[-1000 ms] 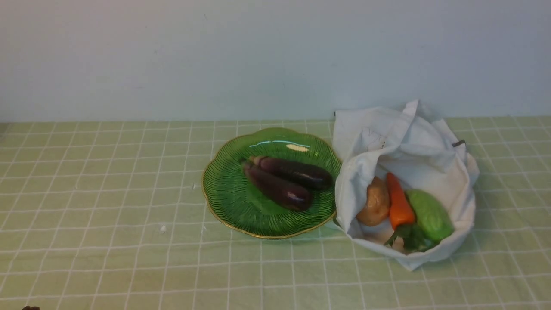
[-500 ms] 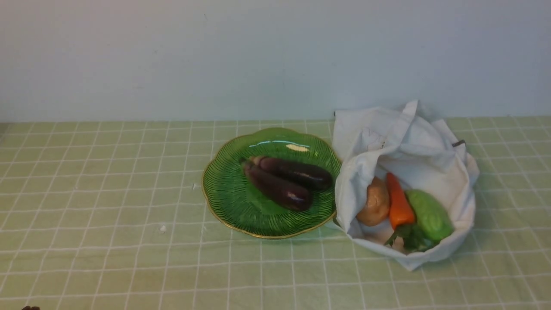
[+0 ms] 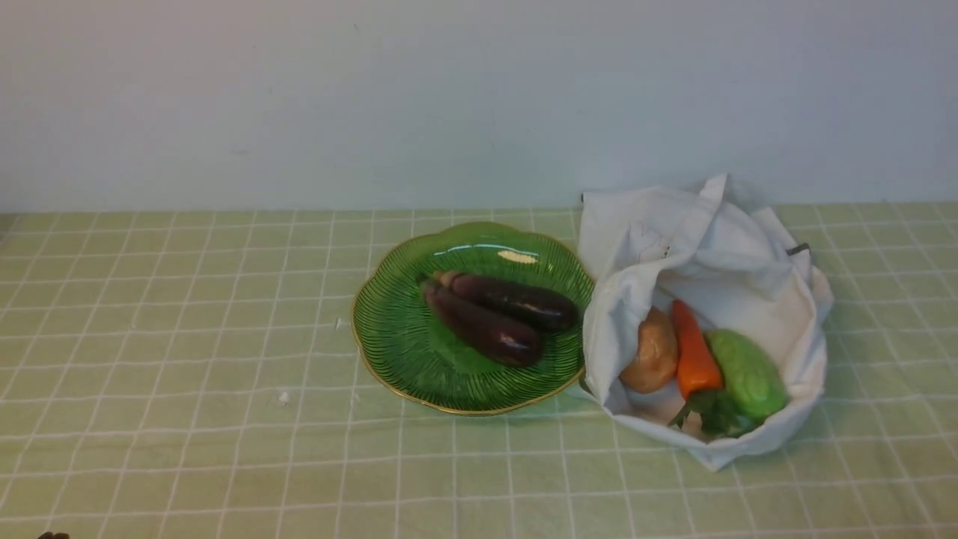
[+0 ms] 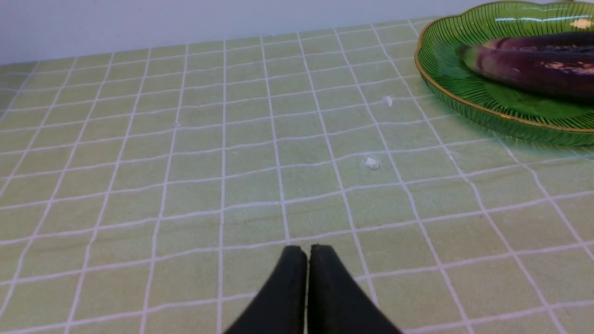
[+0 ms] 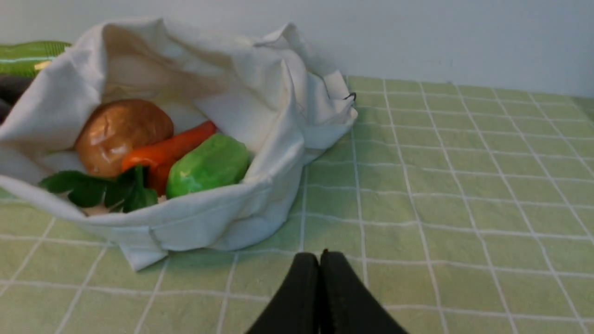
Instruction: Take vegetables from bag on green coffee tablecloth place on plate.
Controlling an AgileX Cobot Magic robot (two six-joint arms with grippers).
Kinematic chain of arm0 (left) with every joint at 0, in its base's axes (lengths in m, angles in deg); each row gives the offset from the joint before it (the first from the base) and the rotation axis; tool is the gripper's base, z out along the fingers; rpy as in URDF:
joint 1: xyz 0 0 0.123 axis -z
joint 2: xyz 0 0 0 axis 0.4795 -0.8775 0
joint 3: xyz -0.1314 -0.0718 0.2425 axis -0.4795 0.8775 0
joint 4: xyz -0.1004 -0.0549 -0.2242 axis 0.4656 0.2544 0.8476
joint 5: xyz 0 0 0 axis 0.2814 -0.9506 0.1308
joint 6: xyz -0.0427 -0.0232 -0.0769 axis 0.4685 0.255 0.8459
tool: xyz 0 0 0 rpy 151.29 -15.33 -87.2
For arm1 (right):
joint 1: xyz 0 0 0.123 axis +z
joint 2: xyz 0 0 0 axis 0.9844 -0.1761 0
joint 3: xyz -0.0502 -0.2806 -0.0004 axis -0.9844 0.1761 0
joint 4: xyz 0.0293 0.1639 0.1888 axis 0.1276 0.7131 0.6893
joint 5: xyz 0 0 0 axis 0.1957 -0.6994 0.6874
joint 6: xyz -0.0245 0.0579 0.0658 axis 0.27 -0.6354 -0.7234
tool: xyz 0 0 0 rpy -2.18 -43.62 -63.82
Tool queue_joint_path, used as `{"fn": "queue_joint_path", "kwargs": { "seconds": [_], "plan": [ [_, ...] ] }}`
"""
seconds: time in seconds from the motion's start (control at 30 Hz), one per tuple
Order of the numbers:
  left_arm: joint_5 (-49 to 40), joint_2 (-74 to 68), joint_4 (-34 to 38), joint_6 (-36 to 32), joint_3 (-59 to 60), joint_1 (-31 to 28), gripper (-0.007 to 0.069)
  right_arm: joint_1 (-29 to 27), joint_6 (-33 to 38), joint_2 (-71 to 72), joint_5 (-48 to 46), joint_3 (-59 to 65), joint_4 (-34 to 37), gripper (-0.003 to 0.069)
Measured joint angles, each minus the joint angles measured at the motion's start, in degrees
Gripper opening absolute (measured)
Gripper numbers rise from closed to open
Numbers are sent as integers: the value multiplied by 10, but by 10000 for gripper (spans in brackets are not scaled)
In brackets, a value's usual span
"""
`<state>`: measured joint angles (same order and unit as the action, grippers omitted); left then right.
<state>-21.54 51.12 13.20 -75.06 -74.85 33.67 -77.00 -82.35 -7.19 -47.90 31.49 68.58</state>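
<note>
Two dark purple eggplants (image 3: pixel 490 316) lie on the green glass plate (image 3: pixel 397 337), which also shows in the left wrist view (image 4: pixel 445 69). The white cloth bag (image 3: pixel 718 232) stands open right of the plate and holds a tan potato (image 3: pixel 651 353), an orange carrot-like piece (image 3: pixel 693 353) and a light green gourd (image 3: pixel 748 372). My left gripper (image 4: pixel 308 250) is shut and empty, low over the cloth, near and left of the plate. My right gripper (image 5: pixel 319 256) is shut and empty, in front of the bag (image 5: pixel 260 106). Both arms are out of the front view.
The pale green gridded tablecloth (image 3: pixel 187 359) covers the whole table. A plain wall (image 3: pixel 449 97) stands behind it. Small white crumbs (image 4: pixel 372 163) lie on the cloth left of the plate.
</note>
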Motion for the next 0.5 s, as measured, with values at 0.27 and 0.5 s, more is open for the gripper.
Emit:
{"fn": "queue_joint_path", "kwargs": {
  "seconds": [0.27, 0.5],
  "plan": [
    [0, 0, 0, 0, 0, 0, -8, -2, 0, 0, 13, 2, 0, -15],
    [0, 0, 0, 0, 0, 0, -8, -2, 0, 0, 13, 2, 0, -15]
  ]
}}
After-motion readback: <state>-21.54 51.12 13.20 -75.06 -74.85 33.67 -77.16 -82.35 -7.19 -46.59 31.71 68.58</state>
